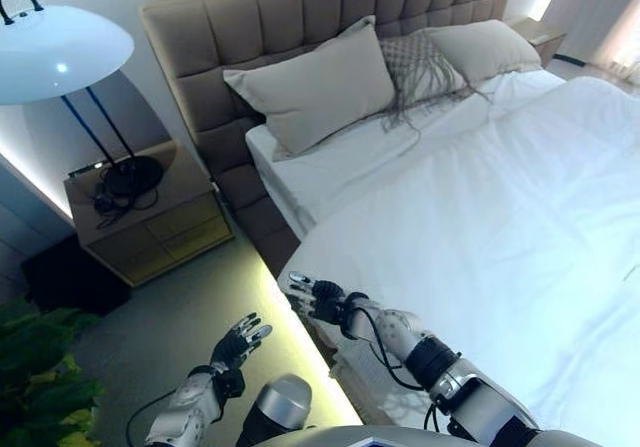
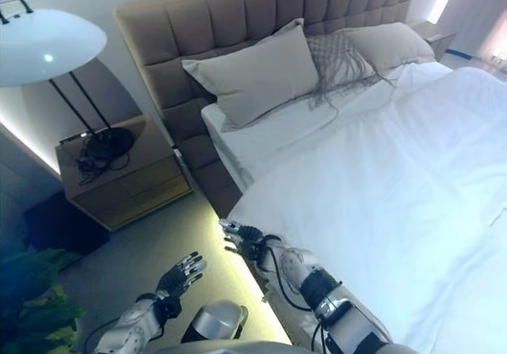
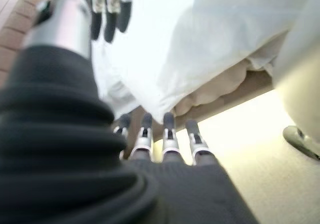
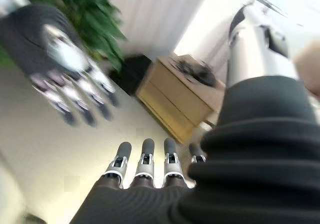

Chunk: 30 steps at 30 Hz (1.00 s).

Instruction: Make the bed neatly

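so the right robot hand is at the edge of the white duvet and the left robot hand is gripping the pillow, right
Not quite. The right robot hand is at the edge of the white duvet, but the left robot hand grips nothing: it is open, over the floor beside the bed, well short of the pillow. The left eye view shows this.

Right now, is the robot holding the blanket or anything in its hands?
No, nothing is held. The left hand hangs open over the floor, and the right hand is open at the edge of the white duvet, fingers straight, not gripping it.
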Tool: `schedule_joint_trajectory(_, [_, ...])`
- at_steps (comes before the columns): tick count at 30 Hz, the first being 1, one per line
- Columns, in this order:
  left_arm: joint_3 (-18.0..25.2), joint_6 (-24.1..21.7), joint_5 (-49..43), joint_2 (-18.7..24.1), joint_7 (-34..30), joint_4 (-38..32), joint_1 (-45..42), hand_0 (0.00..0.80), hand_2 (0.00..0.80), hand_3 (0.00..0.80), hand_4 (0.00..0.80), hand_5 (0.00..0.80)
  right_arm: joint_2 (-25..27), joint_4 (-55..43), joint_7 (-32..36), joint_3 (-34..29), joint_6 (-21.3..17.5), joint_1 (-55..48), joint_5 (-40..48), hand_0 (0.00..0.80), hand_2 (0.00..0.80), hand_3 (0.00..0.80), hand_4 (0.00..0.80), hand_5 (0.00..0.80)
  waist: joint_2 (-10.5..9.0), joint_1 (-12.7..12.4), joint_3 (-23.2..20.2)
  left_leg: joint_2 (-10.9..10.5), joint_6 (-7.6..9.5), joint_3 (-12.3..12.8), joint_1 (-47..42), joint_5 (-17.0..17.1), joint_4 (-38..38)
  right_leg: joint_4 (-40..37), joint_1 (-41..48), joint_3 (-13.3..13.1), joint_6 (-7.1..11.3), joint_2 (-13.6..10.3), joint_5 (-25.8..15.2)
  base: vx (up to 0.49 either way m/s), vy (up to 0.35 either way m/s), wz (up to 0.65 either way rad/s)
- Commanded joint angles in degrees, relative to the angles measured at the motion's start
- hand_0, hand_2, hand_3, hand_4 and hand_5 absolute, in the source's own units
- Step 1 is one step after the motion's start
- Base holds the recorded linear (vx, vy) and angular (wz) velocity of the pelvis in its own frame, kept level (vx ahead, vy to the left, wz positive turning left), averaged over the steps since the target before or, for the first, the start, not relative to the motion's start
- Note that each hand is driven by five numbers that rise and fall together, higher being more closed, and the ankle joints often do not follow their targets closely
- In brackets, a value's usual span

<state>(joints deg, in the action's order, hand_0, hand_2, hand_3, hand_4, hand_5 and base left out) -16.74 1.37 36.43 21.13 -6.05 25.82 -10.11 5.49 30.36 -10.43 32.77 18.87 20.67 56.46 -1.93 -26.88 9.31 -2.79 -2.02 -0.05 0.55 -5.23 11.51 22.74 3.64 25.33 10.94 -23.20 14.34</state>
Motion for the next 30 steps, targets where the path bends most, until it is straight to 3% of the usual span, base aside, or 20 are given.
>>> schedule_joint_trajectory(1, [-0.35,-3.41,-2.1,-0.82,1.04,-3.13,1.41,0.0,0.0,0.0,0.0,0.0,-0.52,-4.41,-1.64,-5.95,-12.85,1.88,-5.85,0.0,0.0,0.0,0.0,0.0,-0.02,1.39,1.66,1.14,2.43,0.22,-1.71,2.5,-0.35,-10.05,-2.59,-3.72,2.37,-3.08,-26.21,-0.016,-0.048,-0.01])
schedule_joint_trajectory(4, [-0.09,-3.93,-2.4,-1.55,1.66,-3.26,0.53,0.0,0.0,0.0,0.0,0.0,1.23,-7.84,-2.35,-10.22,-19.37,-2.26,-11.26,0.0,0.0,0.0,0.0,0.0,0.14,3.31,1.74,1.06,2.83,0.78,-1.58,1.91,-0.05,-9.53,-3.86,-5.07,2.67,-3.35,-27.01,-0.02,-0.045,-0.13])
schedule_joint_trajectory(7, [0.45,-4.91,-3.19,-2.33,2.05,-3.19,-0.28,0.0,0.0,0.0,0.0,0.0,3.35,-9.82,-0.84,-14.75,-23.28,-8.07,-13.53,0.0,0.0,0.0,0.0,0.0,0.39,5.57,1.67,1.07,3.3,1.52,-1.32,1.26,0.25,-9.58,-4.86,-6.71,2.83,-3.2,-27.37,-0.04,-0.053,-0.25])
schedule_joint_trajectory(10, [1.41,-6.66,-4.66,-2.41,2.29,-2.82,-0.45,0.0,0.0,0.0,0.0,0.0,5.03,-9.2,1.0,-19.8,-23.78,-13.64,-14.59,0.0,0.0,0.0,0.0,0.0,0.45,8.2,1.74,1.25,3.65,2.3,-0.97,0.6,0.51,-10.48,-5.67,-8.52,2.89,-2.53,-27.55,-0.06,-0.09,-0.31])
schedule_joint_trajectory(13, [3.08,-8.58,-5.91,-2.12,2.45,-2.51,-0.43,0.0,0.0,0.0,0.0,0.0,6.15,-4.86,2.97,-24.59,-23.63,-17.66,-13.1,0.0,0.0,0.0,0.0,0.0,0.17,9.81,2.14,1.69,3.99,3.73,-1.43,-0.24,0.35,-10.35,-6.45,-8.03,3.1,-2.52,-28.15,-0.061,-0.117,-0.36])
schedule_joint_trajectory(16, [4.85,-10.56,-5.37,-1.9,1.21,-2.51,-0.41,0.0,0.0,0.0,0.0,0.0,7.39,0.64,6.74,-28.9,-26.51,-20.65,-10.08,0.0,0.0,0.0,0.0,0.0,-0.3,10.72,2.48,2.15,4.23,4.87,-1.95,-1.24,0.26,-11.22,-6.66,-6.79,2.87,-1.6,-26.94,-0.086,-0.174,-0.69])
schedule_joint_trajectory(20, [5.27,-11.35,-6.17,-0.15,-0.77,-1.69,0.46,0.0,0.0,0.0,0.0,0.0,7.7,6.73,10.55,-34.71,-30.73,-23.82,-6.94,0.0,0.0,0.0,0.0,0.0,-1.16,12.54,2.96,2.63,4.53,5.21,-1.61,-2.57,1.6,-10.86,-7.39,-8.97,2.86,-0.43,-26.1,-0.049,-0.279,-0.55])
schedule_joint_trajectory(23, [4.18,-12.11,-6.71,0.83,-2.04,-1.19,0.46,0.0,0.0,0.0,0.0,0.0,7.17,9.2,13.88,-37.5,-31.36,-26.56,-5.59,0.0,0.0,0.0,0.0,0.0,-1.14,14.46,2.55,3.7,4.41,4.13,-1.2,-2.29,2.38,-9.96,-6.81,-11.86,1.93,2.91,-22.05,-0.01,-0.311,0.07])
schedule_joint_trajectory(25, [3.76,-12.57,-6.66,0.89,-2.39,-1.31,-0.06,0.0,0.0,0.0,0.0,0.0,6.89,10.0,15.82,-37.52,-31.21,-27.84,-6.89,0.0,0.0,0.0,0.0,0.0,-0.74,15.18,2.24,4.75,3.57,3.98,-1.14,-1.71,2.44,-10.2,-5.74,-11.27,0.6,5.34,-18.75,-0.056,-0.286,0.31])
schedule_joint_trajectory(30, [3.79,-10.92,-6.28,-1.58,-3.89,-0.19,0.49,0.0,0.0,0.0,0.0,0.0,7.9,10.04,15.71,-35.78,-28.23,-27.36,-8.59,0.0,0.0,0.0,0.0,0.0,-0.38,16.46,1.82,5.71,1.76,2.6,-0.56,-4.29,7.68,-7.46,-6.21,-12.49,-1.88,6.98,-15.83,-0.012,-0.172,0.05])
